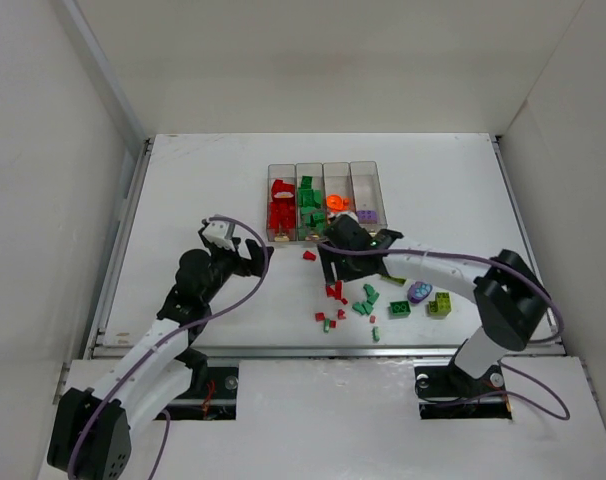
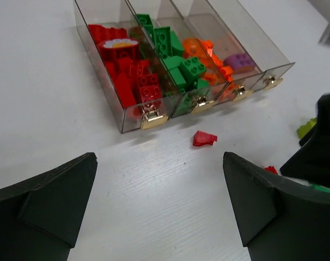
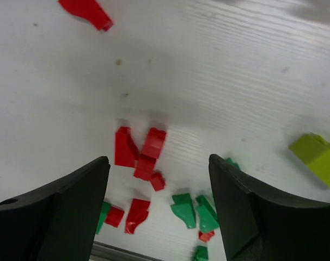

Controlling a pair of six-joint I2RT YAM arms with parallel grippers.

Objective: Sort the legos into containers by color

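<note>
Sorting looks part done: the 4 containers hold red, green, orange, purple legos; red bits, green bits and a lime brick lie loose on the table; left gripper and right gripper jaws spread, empty.

Four joined clear containers hold colour-sorted legos; loose red and green bricks lie scattered nearby.

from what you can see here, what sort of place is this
Most likely a robot lab test cell: plain white panel walls box in a white table, two black-and-white robot arms are bolted at its near edge, and four joined clear plastic bins hold colour-sorted toy bricks.
</note>
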